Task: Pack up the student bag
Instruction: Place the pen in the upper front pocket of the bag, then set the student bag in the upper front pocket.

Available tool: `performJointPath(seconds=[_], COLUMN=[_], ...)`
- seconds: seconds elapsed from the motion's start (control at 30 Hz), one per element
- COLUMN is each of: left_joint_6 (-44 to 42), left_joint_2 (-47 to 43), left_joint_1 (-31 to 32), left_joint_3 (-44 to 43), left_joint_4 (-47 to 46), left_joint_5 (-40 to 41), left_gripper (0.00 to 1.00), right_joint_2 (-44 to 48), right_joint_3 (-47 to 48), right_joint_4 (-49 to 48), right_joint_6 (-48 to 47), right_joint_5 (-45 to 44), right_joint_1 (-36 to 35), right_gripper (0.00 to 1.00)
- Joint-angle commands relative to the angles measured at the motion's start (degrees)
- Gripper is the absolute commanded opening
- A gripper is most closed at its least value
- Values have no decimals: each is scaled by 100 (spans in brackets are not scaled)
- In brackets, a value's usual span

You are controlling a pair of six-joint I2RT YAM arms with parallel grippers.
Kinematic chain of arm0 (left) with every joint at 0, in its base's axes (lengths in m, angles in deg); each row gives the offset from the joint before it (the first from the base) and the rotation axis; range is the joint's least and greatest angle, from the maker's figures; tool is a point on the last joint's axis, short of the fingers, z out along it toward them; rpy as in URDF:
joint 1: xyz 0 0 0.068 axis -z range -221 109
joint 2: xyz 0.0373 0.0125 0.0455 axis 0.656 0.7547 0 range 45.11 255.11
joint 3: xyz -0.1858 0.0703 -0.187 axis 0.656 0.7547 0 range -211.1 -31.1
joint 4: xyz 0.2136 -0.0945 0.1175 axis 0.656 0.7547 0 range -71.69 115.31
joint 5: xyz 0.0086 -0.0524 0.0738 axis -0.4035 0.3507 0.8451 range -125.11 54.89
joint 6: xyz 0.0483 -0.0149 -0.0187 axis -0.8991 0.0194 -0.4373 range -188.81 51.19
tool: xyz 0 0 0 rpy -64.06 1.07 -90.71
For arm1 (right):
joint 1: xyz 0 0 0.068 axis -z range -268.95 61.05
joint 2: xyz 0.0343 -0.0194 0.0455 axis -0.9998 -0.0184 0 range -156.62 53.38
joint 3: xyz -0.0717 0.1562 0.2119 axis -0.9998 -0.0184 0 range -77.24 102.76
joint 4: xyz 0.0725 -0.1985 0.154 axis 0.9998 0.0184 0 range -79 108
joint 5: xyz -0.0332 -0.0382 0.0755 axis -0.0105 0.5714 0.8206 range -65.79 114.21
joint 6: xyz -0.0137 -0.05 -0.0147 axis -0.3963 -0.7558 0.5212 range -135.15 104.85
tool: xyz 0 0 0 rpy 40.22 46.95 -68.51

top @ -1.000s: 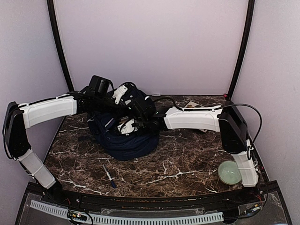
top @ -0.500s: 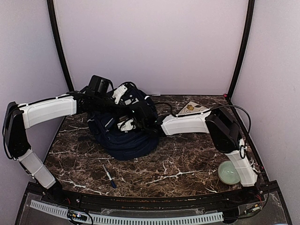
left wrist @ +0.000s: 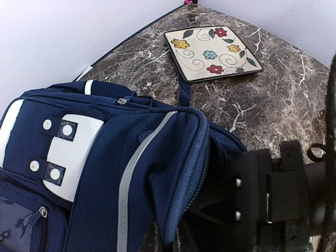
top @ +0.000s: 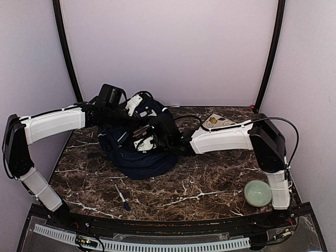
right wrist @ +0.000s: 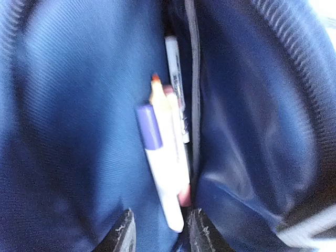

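The student bag (top: pixel 137 152) is set on the left-rear part of the marble table (top: pixel 210 173), near the back wall, w/ its top raised and its mouth gaping. Inside, as shown by the right wrist cam, four writing items are lodged against a seam: a white marker (right wrist: pixel 160 173) w/ a purple cap, an orange-tipped pencil (right wrist: pixel 155 84), one w/ a pinkish-red end and a thin white pen (right wrist: pixel 175 79). The right gripper (right wrist: pixel 160 228) is pushed into the opening. Its fingers are parted, w/ the marker's lower end btwn them but not pinched, i.e. released. The left gripper (top: pixel 140 107) is placed at the bag's top edge and is clenched. Whether fabric is nipped can't be told, as its fingers are only partly shown. A flowered plate (left wrist: pixel 212 52) is seen just behind the bag, to the right. A dark-capped pen (top: pixel 122 198) is seen lying on the table in front of the bag, apart from it. A green bowl (top: pixel 258 193) is placed at the near right corner.
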Motion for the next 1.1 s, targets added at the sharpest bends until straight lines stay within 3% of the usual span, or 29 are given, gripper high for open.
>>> performJointPath(seconds=[0.0,0.17,0.4,0.57,1.07], left_joint_6=[-14,-10,-1,-5,55], left_joint_2=[-464,-460,-428,-394,-349], left_joint_1=[39,39,38,43,47], left_joint_3=[-105,-96,-105,-109,-111], left_joint_4=[-430,-440,-443,-428,-454], left_joint_5=[-240,-221,-256,-278,-396], left_gripper=[0,0,0,0,0], right_joint_2=[487,766,709,276,-1142], right_joint_3=[-50,71,402,848,2099], right_joint_4=[1049,2363,3777,4019,4018], right_joint_6=[946,1672,3202,4121,5297], right_joint_5=[-1,460,2118,3247,4497], right_joint_1=[-288,-481,-967,-1081,-1164], right_gripper=[37,37,36,36,39])
